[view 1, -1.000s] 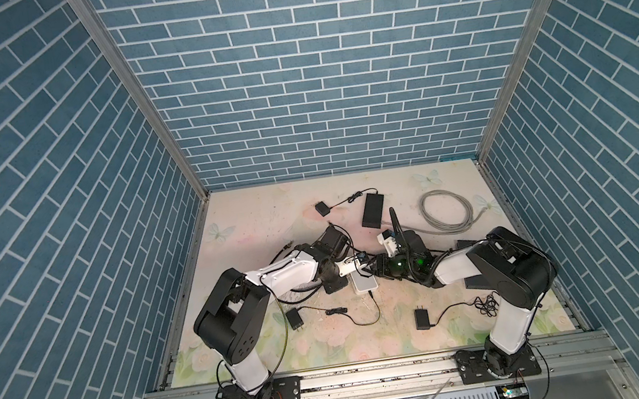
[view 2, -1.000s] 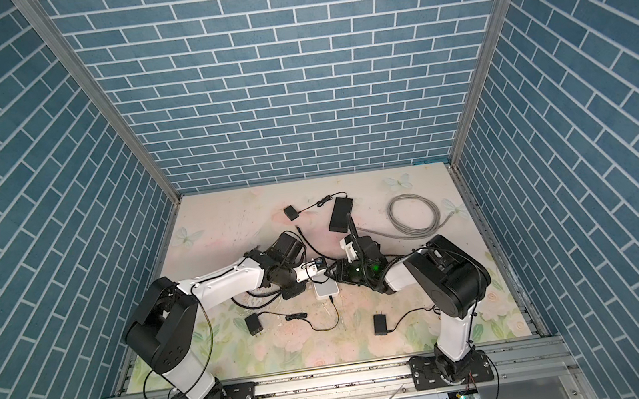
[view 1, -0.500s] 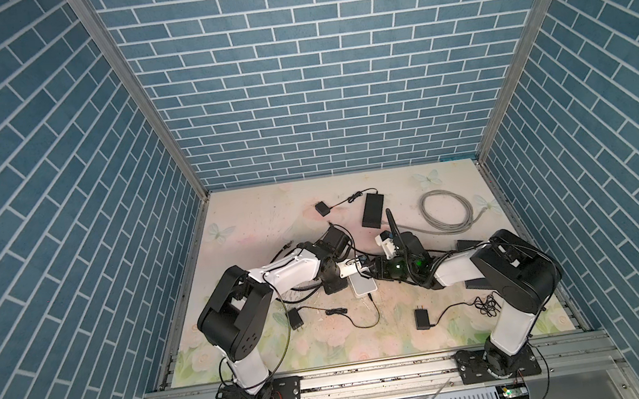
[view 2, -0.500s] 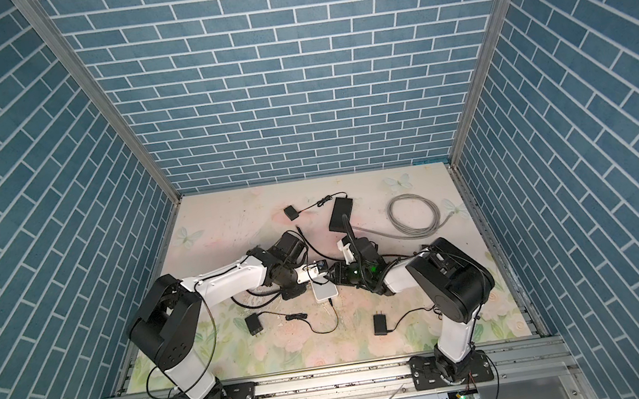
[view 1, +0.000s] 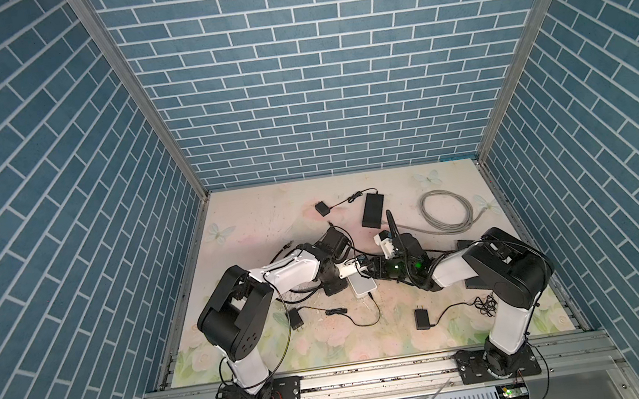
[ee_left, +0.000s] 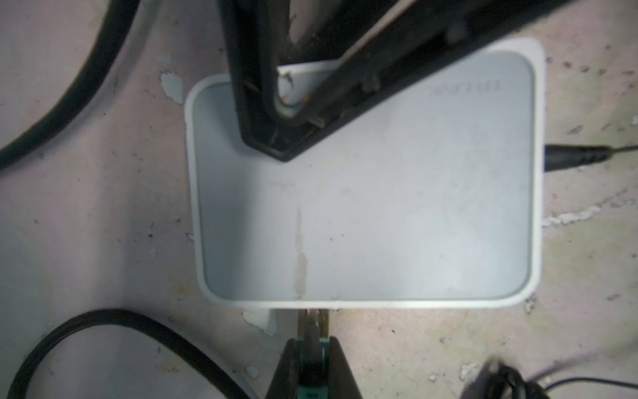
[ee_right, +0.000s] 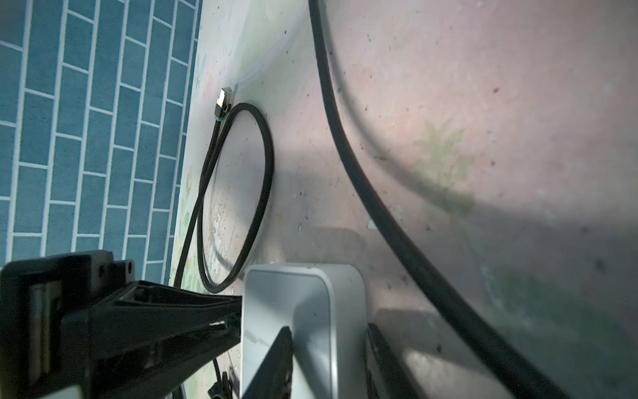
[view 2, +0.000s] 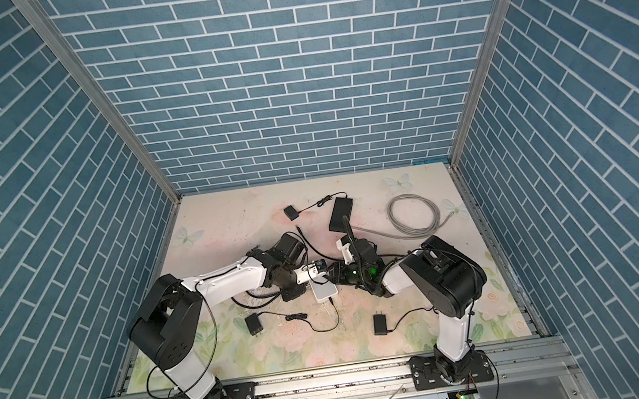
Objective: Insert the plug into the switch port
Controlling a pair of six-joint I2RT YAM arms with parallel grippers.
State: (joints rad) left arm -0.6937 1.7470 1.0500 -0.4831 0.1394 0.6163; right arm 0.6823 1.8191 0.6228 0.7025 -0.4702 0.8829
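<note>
White switch (ee_left: 362, 193) lies on the table; my right pincer (ee_right: 328, 359) straddles it, steadying it. My left pincer (ee_left: 312, 362), clamped narrow on the plug (ee_left: 312, 324), holds it at the switch's edge. Insertion is underway, I judge; next: push straight in.

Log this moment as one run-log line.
left gripper: shut on plug, at switch port | right gripper: part open, astride switch, bracing | insertion: depth unclear

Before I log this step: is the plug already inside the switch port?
Partly in, it seems: the plug meets the switch edge; seating depth is hidden.
</note>
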